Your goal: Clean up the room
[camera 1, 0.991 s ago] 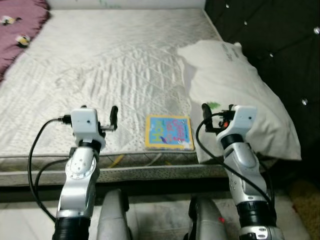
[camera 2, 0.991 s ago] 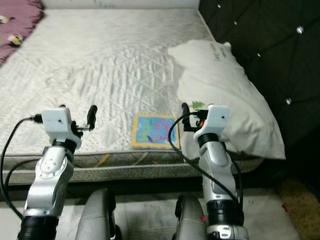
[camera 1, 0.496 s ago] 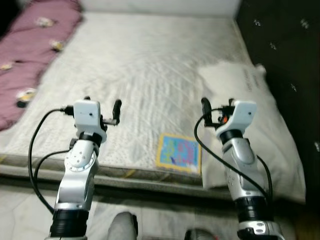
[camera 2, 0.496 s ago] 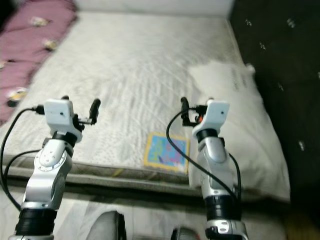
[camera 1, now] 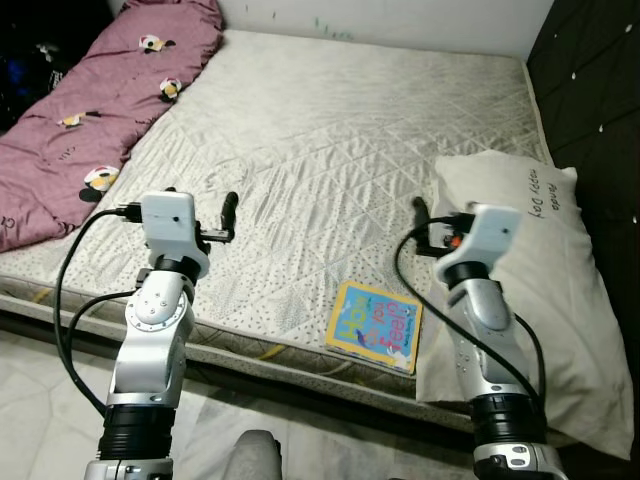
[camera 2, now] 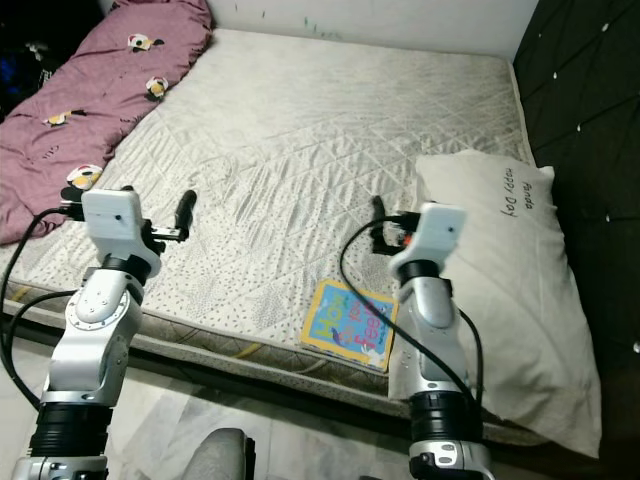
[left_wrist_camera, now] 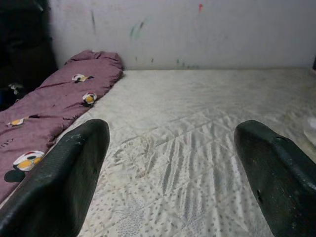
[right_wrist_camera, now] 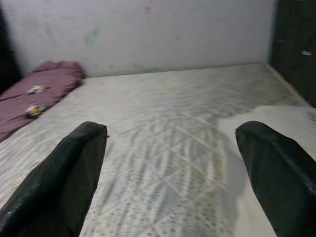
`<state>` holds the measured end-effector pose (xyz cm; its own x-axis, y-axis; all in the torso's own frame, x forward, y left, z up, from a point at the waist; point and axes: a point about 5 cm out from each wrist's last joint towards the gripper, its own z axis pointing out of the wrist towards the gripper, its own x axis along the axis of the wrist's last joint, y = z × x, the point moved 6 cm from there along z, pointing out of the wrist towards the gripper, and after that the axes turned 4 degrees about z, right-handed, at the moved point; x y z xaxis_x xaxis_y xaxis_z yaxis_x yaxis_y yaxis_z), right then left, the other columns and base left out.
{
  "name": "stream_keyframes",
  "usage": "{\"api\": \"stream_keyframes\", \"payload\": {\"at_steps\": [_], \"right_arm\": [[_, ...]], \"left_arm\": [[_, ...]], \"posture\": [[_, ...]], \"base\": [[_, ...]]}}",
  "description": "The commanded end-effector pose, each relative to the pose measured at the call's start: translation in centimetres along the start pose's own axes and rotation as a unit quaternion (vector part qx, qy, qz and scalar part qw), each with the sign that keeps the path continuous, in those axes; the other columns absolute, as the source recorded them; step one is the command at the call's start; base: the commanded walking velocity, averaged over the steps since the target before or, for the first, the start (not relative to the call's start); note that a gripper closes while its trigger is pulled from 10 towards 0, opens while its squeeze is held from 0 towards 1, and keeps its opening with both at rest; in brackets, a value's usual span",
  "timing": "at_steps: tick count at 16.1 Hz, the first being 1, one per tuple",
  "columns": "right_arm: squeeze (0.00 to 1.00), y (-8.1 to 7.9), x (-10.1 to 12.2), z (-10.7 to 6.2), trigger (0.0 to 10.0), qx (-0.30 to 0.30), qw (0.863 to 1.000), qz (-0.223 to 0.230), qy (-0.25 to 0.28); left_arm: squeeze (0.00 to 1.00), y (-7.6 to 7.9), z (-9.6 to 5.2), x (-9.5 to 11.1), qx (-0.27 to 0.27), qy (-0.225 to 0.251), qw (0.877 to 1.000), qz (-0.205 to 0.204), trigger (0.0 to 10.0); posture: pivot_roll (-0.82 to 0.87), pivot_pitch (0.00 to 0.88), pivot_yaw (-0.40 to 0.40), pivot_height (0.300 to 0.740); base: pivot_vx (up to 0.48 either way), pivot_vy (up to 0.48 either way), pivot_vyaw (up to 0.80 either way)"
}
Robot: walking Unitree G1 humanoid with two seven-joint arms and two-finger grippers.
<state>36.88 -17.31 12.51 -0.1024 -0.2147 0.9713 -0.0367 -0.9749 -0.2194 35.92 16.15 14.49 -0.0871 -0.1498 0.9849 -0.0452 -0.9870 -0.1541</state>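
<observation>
Book (camera 1: 375,326) at the mattress (camera 1: 340,140) near edge, just left of the pillow (camera 1: 540,290) on the right side; blanket (camera 1: 100,110) along the far left.

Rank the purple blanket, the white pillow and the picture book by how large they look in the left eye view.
1. White pillow
2. Purple blanket: close to the pillow, and farther off, cut by the frame, so this order is unsure.
3. Picture book: clearly smallest.

The mattress (camera 1: 330,130) is covered in matt quilted cloth; the blanket (camera 1: 90,110) is soft purple fabric; the book (camera 1: 375,325) is faced with glossy printed card.
</observation>
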Motion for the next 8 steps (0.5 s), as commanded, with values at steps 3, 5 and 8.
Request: {"api": "stream_keyframes", "payload": {"at_steps": [3,5,8], "right_arm": [[0.0,0.3,0.2,0.0,10.0,-0.02,1.0,-0.006,0.004],[0.0,0.4,-0.3,-0.2,10.0,-0.031,0.999,-0.021,0.0],[0.0,0.8,-1.0,-1.5,10.0,-0.042,0.999,-0.025,-0.011]], "left_arm": [[0.0,0.6,-0.1,-1.2,-0.011,-0.024,1.0,-0.014,10.0],[0.0,2.2,0.3,-0.8,-0.046,-0.011,0.999,-0.02,10.0],[0.0,2.7,-0.2,-1.3,-0.057,-0.018,0.998,-0.02,10.0]], "posture": [[-0.03,0.0,0.045,0.74],[-0.05,0.0,0.054,0.74],[-0.06,0.0,0.068,0.74]], "base": [[0.0,0.0,0.0],[0.0,0.146,0.0],[0.0,0.48,-0.17]]}}
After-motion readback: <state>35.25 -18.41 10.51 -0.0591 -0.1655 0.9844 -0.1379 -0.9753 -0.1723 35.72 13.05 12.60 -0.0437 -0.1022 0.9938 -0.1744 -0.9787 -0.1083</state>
